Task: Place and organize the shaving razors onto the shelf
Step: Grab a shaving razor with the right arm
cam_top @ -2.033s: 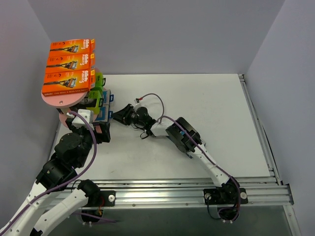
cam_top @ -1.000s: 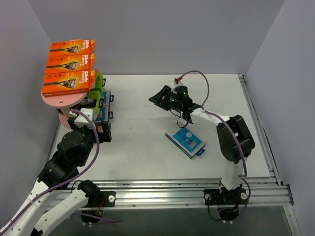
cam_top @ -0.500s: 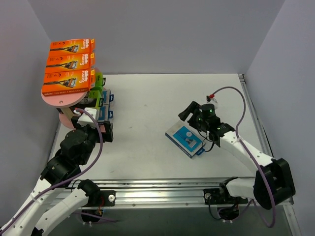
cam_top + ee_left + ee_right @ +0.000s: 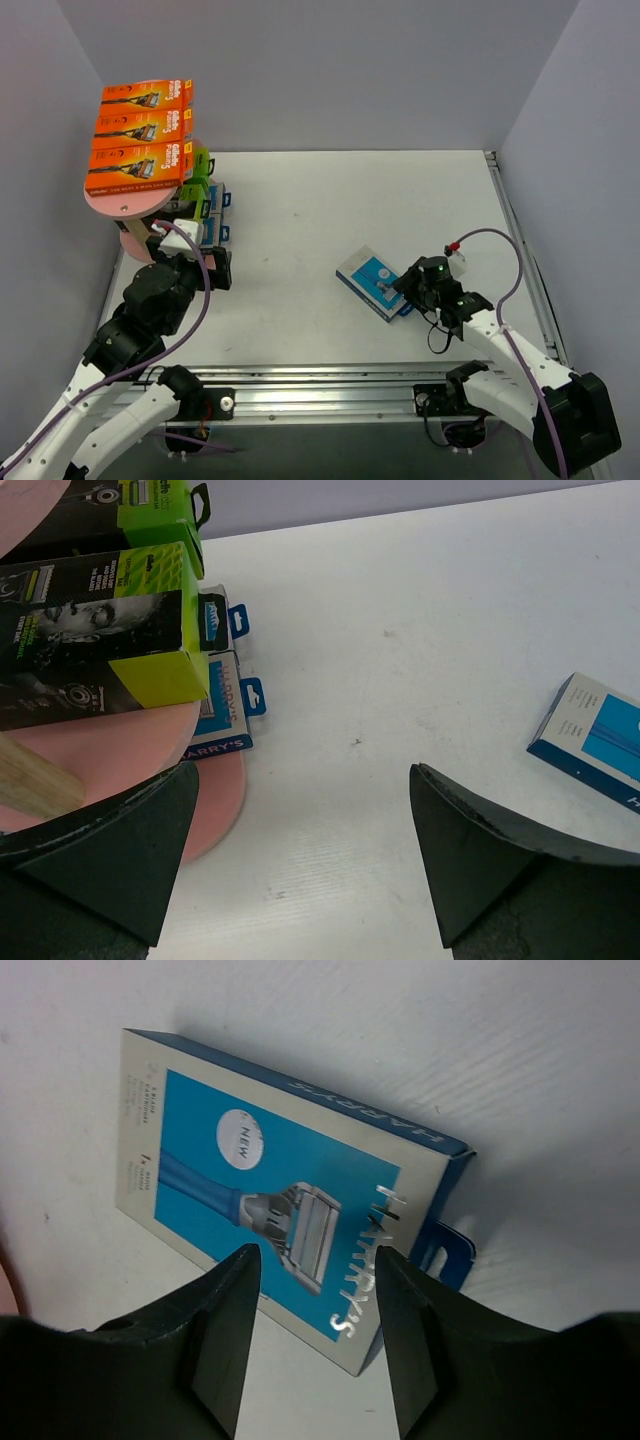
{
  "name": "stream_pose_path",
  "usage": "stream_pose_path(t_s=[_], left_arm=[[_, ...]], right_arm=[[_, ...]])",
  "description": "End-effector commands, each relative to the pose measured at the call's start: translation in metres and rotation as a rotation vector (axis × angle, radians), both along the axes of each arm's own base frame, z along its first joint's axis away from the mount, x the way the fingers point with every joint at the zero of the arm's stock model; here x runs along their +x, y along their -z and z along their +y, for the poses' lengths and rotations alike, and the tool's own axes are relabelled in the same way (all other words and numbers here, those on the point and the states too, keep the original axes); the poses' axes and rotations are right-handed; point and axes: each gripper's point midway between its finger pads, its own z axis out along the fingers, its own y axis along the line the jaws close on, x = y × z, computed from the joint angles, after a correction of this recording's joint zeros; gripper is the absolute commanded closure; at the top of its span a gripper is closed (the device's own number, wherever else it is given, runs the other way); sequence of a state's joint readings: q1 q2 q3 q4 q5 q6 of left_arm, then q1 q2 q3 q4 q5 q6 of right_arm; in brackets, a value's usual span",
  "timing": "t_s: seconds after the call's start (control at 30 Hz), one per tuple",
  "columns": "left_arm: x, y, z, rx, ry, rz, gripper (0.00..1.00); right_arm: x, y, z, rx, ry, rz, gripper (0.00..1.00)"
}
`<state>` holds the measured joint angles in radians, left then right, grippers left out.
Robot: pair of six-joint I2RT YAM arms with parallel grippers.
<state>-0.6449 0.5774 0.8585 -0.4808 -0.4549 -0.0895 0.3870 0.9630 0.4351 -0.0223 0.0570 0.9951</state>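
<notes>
The pink shelf [image 4: 122, 206] stands at the far left with three orange razor packs [image 4: 138, 165] on its top board. Lower down are black-and-lime packs [image 4: 100, 630] and blue packs [image 4: 225, 715] beside the pink board [image 4: 150, 770]. One blue-and-grey razor pack [image 4: 375, 283] lies flat on the table at the near right. My right gripper [image 4: 410, 287] hangs over its near end, fingers apart above the pack's face [image 4: 270, 1180], holding nothing [image 4: 315, 1260]. My left gripper [image 4: 305, 780] is wide open and empty beside the shelf's foot [image 4: 215, 265].
Grey walls close in the left, back and right sides. An aluminium rail [image 4: 400, 385] runs along the near edge and another [image 4: 525, 250] along the right edge. A wooden piece [image 4: 35, 785] shows at the left of the left wrist view.
My right arm swung from the far middle of the table to the near right and came down over the blue pack, its jaws widening, then narrowing. The pack and left arm stayed put.
</notes>
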Motion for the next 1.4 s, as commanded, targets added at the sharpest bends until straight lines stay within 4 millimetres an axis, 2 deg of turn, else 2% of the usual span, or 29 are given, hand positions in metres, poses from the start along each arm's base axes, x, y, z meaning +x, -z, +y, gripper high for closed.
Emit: stream_pose_path(t_s=[0.0, 0.17, 0.3, 0.53, 0.67, 0.8, 0.87, 0.9, 0.93, 0.97, 1.0, 1.03, 1.07, 1.1, 1.13, 1.17, 1.2, 1.23, 1.27, 1.33, 1.37], left_arm=[[0.003, -0.014, -0.004, -0.037, 0.009, -0.041, 0.05], [0.004, -0.013, -0.004, -0.035, 0.009, -0.039, 0.05], [0.003, -0.015, -0.003, -0.04, 0.006, -0.044, 0.05], [0.002, -0.015, -0.004, -0.043, 0.01, -0.044, 0.05], [0.001, -0.016, -0.003, -0.046, 0.01, -0.049, 0.05], [0.002, -0.016, -0.002, -0.045, 0.004, -0.048, 0.05], [0.003, -0.015, -0.003, -0.043, 0.004, -0.046, 0.05], [0.003, -0.015, -0.003, -0.042, 0.005, -0.045, 0.05], [0.003, -0.015, -0.002, -0.042, 0.004, -0.045, 0.05], [0.003, -0.015, -0.002, -0.042, 0.004, -0.045, 0.05], [0.003, -0.014, -0.002, -0.041, 0.002, -0.044, 0.05], [0.003, -0.014, -0.002, -0.039, 0.001, -0.044, 0.05], [0.003, -0.014, -0.001, -0.04, -0.005, -0.044, 0.05], [0.002, -0.015, 0.0, -0.041, -0.008, -0.047, 0.05], [0.003, -0.015, 0.001, -0.04, -0.011, -0.046, 0.05], [0.002, -0.016, 0.001, -0.042, -0.013, -0.049, 0.05], [0.002, -0.015, 0.002, -0.041, -0.016, -0.049, 0.05], [0.002, -0.015, 0.002, -0.041, -0.016, -0.049, 0.05], [0.003, -0.015, 0.001, -0.039, -0.016, -0.047, 0.05], [0.003, -0.014, 0.001, -0.038, -0.014, -0.044, 0.05], [0.004, -0.014, 0.0, -0.037, -0.013, -0.043, 0.05]], right_arm=[[-0.009, 0.003, -0.013, -0.01, 0.071, 0.014, 0.54], [-0.017, 0.005, -0.022, -0.032, 0.104, 0.039, 0.49], [-0.026, 0.015, -0.025, -0.044, 0.102, 0.066, 0.48], [-0.025, 0.039, -0.013, 0.007, 0.074, 0.082, 0.49], [-0.008, 0.044, -0.004, 0.003, 0.045, 0.064, 0.49], [0.022, 0.031, 0.011, 0.007, -0.002, -0.001, 0.49], [0.03, 0.034, 0.021, 0.004, -0.046, 0.007, 0.49], [0.043, 0.023, 0.03, 0.017, -0.068, -0.032, 0.49], [0.049, 0.021, 0.035, 0.017, -0.083, -0.037, 0.49], [0.052, 0.03, 0.039, -0.007, -0.107, -0.014, 0.49], [0.065, 0.021, 0.048, -0.003, -0.12, -0.041, 0.49], [0.065, 0.032, 0.056, -0.012, -0.148, -0.01, 0.49], [0.068, 0.033, 0.065, -0.003, -0.188, -0.005, 0.49], [0.08, 0.025, 0.074, 0.007, -0.204, -0.037, 0.49], [0.082, 0.036, 0.082, -0.004, -0.228, -0.015, 0.5], [0.085, 0.036, 0.088, -0.019, -0.262, -0.021, 0.5], [0.09, 0.036, 0.095, -0.023, -0.285, -0.025, 0.5], [0.101, 0.025, 0.108, -0.017, -0.314, -0.059, 0.5], [0.104, 0.03, 0.114, -0.023, -0.334, -0.053, 0.5], [0.116, 0.019, 0.128, -0.023, -0.388, -0.093, 0.5], [0.118, 0.02, 0.132, -0.027, -0.405, -0.095, 0.5]])
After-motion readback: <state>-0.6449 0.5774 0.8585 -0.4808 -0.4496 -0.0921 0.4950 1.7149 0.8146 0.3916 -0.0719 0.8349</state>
